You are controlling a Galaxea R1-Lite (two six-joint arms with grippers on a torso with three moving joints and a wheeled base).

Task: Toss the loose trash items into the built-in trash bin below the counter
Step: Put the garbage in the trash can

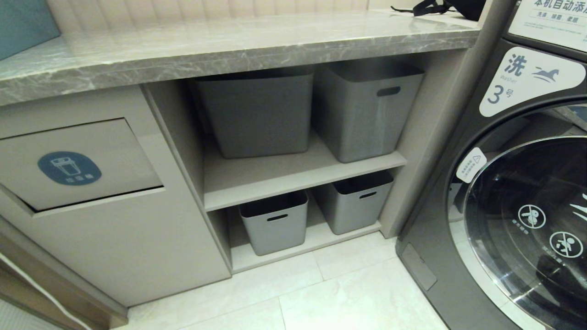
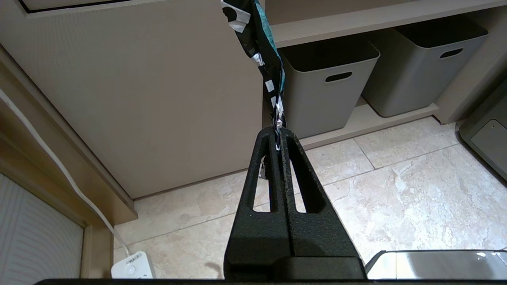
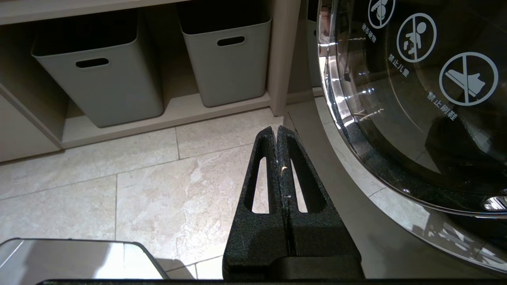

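Note:
The built-in trash bin is a beige tilt flap with a blue oval bin sticker, set in the cabinet at the left under the grey marble counter. Neither arm shows in the head view. In the left wrist view my left gripper is shut on a loose trash item, a thin turquoise piece with dark and white markings seen edge-on. It sticks out past the fingertips, in front of the beige cabinet panel. My right gripper is shut on nothing, low over the floor tiles beside the washing machine.
Several grey tubs with slot handles fill the open shelves right of the bin. A washing machine stands at the right. A grey-blue box sits on the counter's far left. A white cable and power strip lie by the cabinet's left foot.

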